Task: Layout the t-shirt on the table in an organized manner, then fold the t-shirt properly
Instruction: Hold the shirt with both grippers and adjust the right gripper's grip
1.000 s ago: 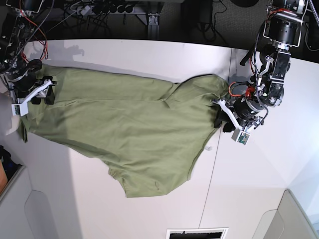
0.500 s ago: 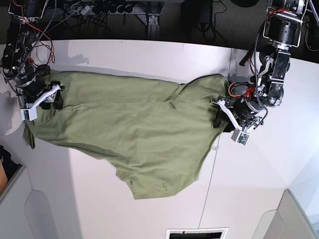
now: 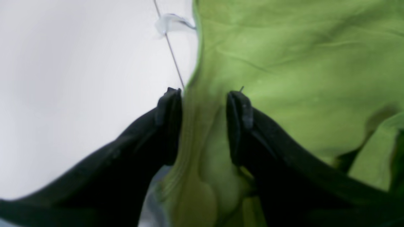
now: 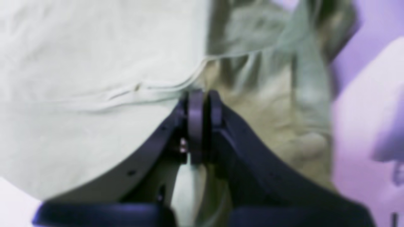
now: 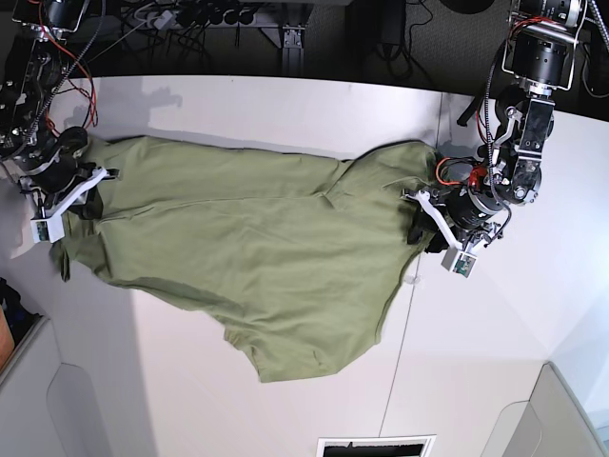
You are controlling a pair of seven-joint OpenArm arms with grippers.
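The t-shirt (image 5: pixel 247 248) lies spread across the middle of the table (image 5: pixel 476 362), its long axis running left to right in the base view; it is stretched between the two arms, with one loose flap sagging toward the near edge; the cloth is not yet flat, since folds run along the far edge and a ridge crosses near the right end.

The left end effector (image 5: pixel 425 221), at the right of the base view, is part open around the shirt's right edge; the left wrist view shows a bunched strip of green cloth between its black fingers (image 3: pixel 170 123), just beside the table's thin dark seam (image 3: pixel 172 52). The right end effector (image 5: pixel 74 190), at the left of the base view, grips the opposite end; in the right wrist view its fingers (image 4: pixel 195 126) are pressed together over a hem, though that picture is blurred.

So the shirt runs away from each end effector toward the other; the coming move probably turns on keeping that line taut while laying the cloth down; the sagging near flap lies roughly midway, slightly nearer the left arm, and would need smoothing afterwards.
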